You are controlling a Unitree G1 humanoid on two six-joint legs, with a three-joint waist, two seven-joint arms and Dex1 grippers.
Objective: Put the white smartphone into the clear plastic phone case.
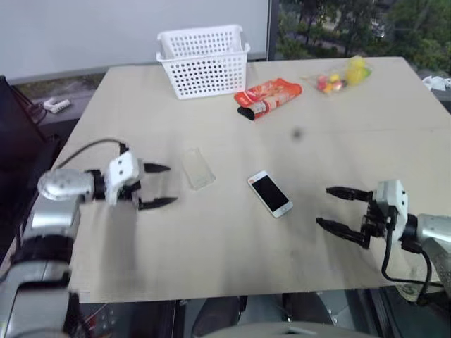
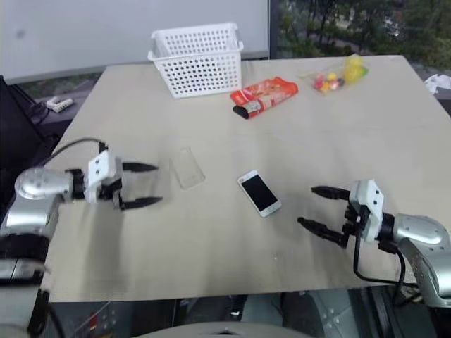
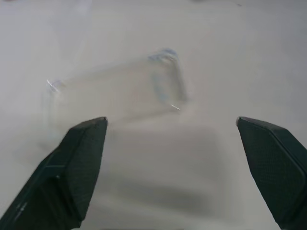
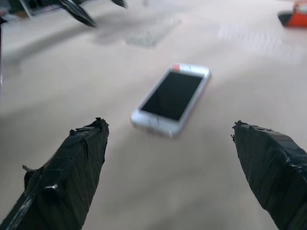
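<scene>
The white smartphone point(image 1: 270, 192) lies screen up near the middle of the wooden table point(image 1: 232, 239); it also lies ahead in the right wrist view point(image 4: 171, 98). To its left rests the clear plastic phone case point(image 1: 198, 167), a faint transparent shell, seen close in the left wrist view point(image 3: 117, 91). My left gripper point(image 1: 161, 186) hovers open just left of the case, pointing at it, nothing between its fingers. My right gripper point(image 1: 338, 209) stands open right of the phone, pointing toward it, holding nothing.
A white perforated basket point(image 1: 203, 60) stands at the table's far side. A red snack packet point(image 1: 268, 97) lies beside it, and a clear bag of colourful items point(image 1: 338, 76) sits further right. The table's near edge runs closer to me than both grippers.
</scene>
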